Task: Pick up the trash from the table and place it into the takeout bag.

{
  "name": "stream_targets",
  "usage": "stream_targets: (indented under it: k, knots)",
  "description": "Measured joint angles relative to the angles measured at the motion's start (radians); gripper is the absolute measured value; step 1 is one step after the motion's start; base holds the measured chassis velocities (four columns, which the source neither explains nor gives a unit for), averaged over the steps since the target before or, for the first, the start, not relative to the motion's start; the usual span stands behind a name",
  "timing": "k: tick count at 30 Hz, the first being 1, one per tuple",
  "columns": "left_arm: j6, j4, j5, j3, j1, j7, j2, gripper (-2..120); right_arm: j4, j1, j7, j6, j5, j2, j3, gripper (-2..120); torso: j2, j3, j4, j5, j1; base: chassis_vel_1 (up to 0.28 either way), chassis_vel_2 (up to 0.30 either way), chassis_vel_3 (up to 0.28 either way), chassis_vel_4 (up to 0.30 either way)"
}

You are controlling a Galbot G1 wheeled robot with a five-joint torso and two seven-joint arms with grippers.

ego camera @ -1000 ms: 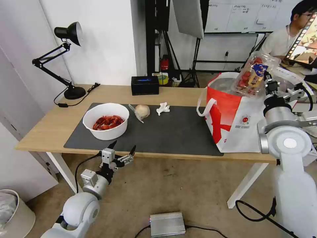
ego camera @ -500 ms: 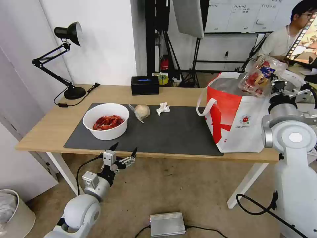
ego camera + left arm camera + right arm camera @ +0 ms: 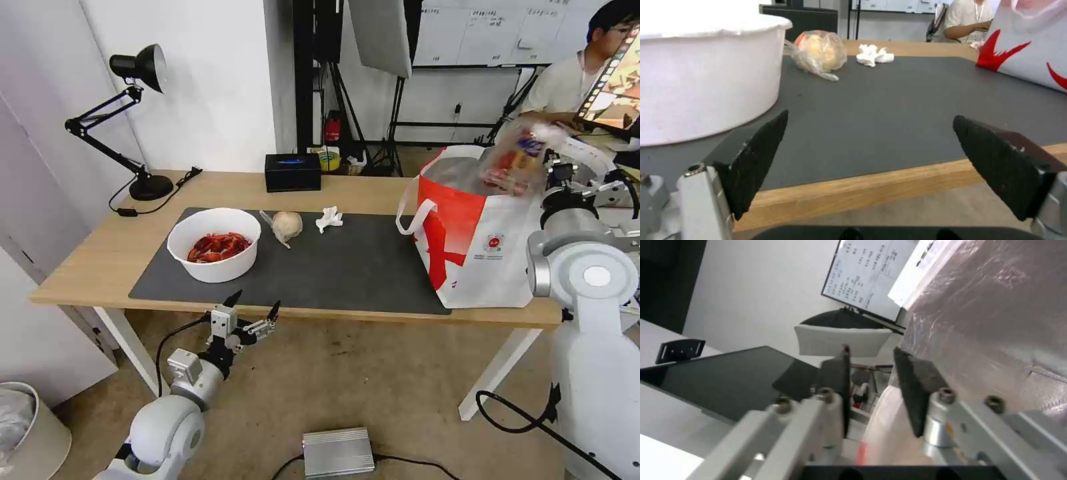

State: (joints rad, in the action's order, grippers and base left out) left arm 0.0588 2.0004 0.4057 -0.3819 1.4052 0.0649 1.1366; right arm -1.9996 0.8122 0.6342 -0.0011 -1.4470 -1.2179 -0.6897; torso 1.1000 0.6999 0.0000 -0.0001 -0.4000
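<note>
Right tool: at the table's 3 o'clock end, over the takeout bag's open mouth; pads a narrow gap apart, nothing between them.
Clamshell of red fruits: blurred, at the bag's mouth, beside the right tool.
Left tool: spread wide, empty, low off the table's 6 o'clock edge.
Dark mat: crayfish-shell bowl at 9 o'clock; wrapped beige lump and crumpled tissue toward 12.
</note>
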Motion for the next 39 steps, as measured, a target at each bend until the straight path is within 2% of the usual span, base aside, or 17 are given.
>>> stream_targets:
  k: [5,14,22,24,25,27,28,32,35,36,39]
  knots:
    - [0.000,0.000,-0.009,0.002,0.005,0.001,0.009,100,-0.002,0.010,-0.003,0.000,0.001,-0.004,0.000,43,0.000,0.000,0.0000,0.0001,0.000,0.000,0.000,0.000,0.000]
    - [0.000,0.002,-0.013,0.001,0.008,0.001,0.014,100,-0.012,0.025,-0.024,-0.001,0.001,-0.006,0.000,44,0.000,0.000,0.0000,0.0001,0.000,0.000,0.000,0.000,0.000]
    - [-0.003,0.008,-0.013,-0.012,0.018,0.001,0.017,100,-0.062,0.072,-0.166,-0.003,0.070,-0.004,0.029,50,0.000,0.000,0.0000,0.0000,0.000,0.000,0.000,0.000,0.000]
    - [-0.005,0.009,-0.013,-0.017,0.019,0.001,0.020,100,-0.085,0.095,-0.250,-0.002,0.107,-0.002,0.047,59,0.000,0.000,0.0000,0.0000,0.000,0.000,0.000,0.000,0.000]
    - [-0.005,0.009,-0.013,-0.017,0.019,0.001,0.020,100,-0.085,0.095,-0.250,-0.002,0.107,-0.002,0.047,59,0.000,0.000,0.0000,0.0000,0.000,0.000,0.000,0.000,0.000]
    - [-0.006,0.010,-0.013,-0.021,0.020,0.001,0.024,100,-0.098,0.119,-0.319,-0.001,0.159,0.001,0.065,63,0.000,0.000,0.0000,-0.0001,0.000,0.000,0.000,0.000,0.000]
    - [-0.006,0.011,-0.013,-0.023,0.020,0.001,0.026,100,-0.105,0.134,-0.349,-0.002,0.184,0.004,0.078,68,0.000,0.000,0.0000,0.0000,0.000,0.000,0.000,0.000,0.000]
    - [-0.007,0.012,-0.011,-0.024,0.021,0.000,0.032,100,-0.123,0.157,-0.371,-0.012,0.208,0.008,0.103,76,0.000,0.000,0.0000,-0.0001,0.000,0.000,0.000,0.000,0.000]
    - [-0.010,0.009,-0.010,-0.020,0.019,0.000,0.045,100,-0.133,0.193,-0.394,-0.033,0.305,0.014,0.153,91,0.000,0.000,0.0001,-0.0001,0.000,0.000,0.000,0.000,0.000]
    - [-0.010,0.009,-0.010,-0.020,0.019,0.000,0.045,100,-0.133,0.193,-0.394,-0.033,0.305,0.014,0.153,91,0.000,0.000,0.0001,-0.0001,0.000,0.000,0.000,0.000,0.000]
    - [-0.017,0.005,-0.011,-0.020,0.015,-0.004,0.053,100,-0.133,0.251,-0.428,-0.047,0.425,0.016,0.198,100,0.000,0.000,0.0000,0.0000,0.000,0.000,0.000,0.000,0.000]
